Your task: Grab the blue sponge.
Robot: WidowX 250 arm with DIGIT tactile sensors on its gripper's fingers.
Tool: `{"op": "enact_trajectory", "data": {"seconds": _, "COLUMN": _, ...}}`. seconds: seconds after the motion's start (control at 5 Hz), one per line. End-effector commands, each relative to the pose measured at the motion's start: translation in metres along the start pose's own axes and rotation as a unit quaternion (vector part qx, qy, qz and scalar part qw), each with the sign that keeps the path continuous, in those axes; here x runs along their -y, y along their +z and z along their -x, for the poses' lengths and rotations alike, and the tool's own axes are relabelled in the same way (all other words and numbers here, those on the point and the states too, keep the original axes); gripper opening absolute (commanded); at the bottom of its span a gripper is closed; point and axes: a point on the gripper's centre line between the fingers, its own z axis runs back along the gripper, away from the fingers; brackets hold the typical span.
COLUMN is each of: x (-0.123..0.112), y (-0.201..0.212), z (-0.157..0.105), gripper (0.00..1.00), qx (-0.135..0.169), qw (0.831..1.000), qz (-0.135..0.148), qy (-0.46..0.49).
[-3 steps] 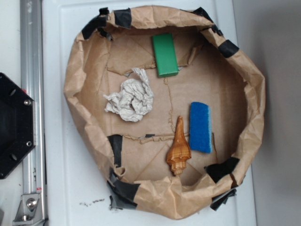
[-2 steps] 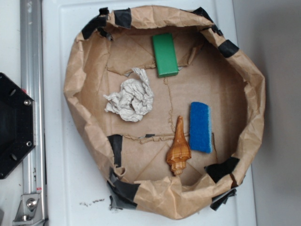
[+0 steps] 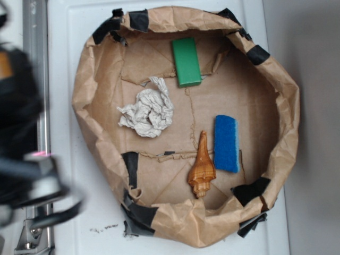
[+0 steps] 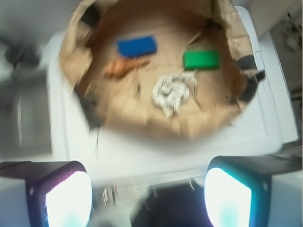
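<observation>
Since the earlier exterior frames, a dark, blurred mass of the robot arm is being brought in at the left edge, where only the black base was showing; the contents of the paper basin are lying unchanged.

In the exterior view, the blue sponge is lying flat on the floor of the brown paper basin, on its right side, just beside the orange conch shell and well apart from the green block and the crumpled paper wad. The gripper itself is not being resolved in this blur.

In the wrist view, the scene is being smeared by motion. The sponge is being seen far ahead, above the shell. The gripper is being held wide, its two fingers standing at the lower corners with nothing between them, well short of the basin.

The sponge is judged to be light, soft and compressible, with a rough, non-slippery face. It is best being taken across its short width, at mid-length, from above, with care being given to the shell lying close on one side.
</observation>
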Motion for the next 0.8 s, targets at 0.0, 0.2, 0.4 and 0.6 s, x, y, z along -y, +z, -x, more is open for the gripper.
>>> {"op": "enact_trajectory", "data": {"seconds": 0.0, "x": -0.003, "y": -0.054, "z": -0.089, "gripper": 1.0, "qx": -0.001, "qw": 0.996, "qz": 0.033, "qy": 0.078}}
{"op": "enact_trajectory", "data": {"seconds": 0.2, "x": 0.01, "y": -0.099, "z": -0.113, "gripper": 1.0, "qx": -0.015, "qw": 0.996, "qz": 0.008, "qy": 0.088}}
{"op": "enact_trajectory", "data": {"seconds": 0.4, "x": 0.025, "y": -0.133, "z": -0.117, "gripper": 1.0, "qx": -0.042, "qw": 0.994, "qz": 0.003, "qy": 0.097}}
{"op": "enact_trajectory", "data": {"seconds": 0.6, "x": 0.03, "y": -0.149, "z": -0.123, "gripper": 1.0, "qx": -0.049, "qw": 0.99, "qz": 0.014, "qy": 0.135}}
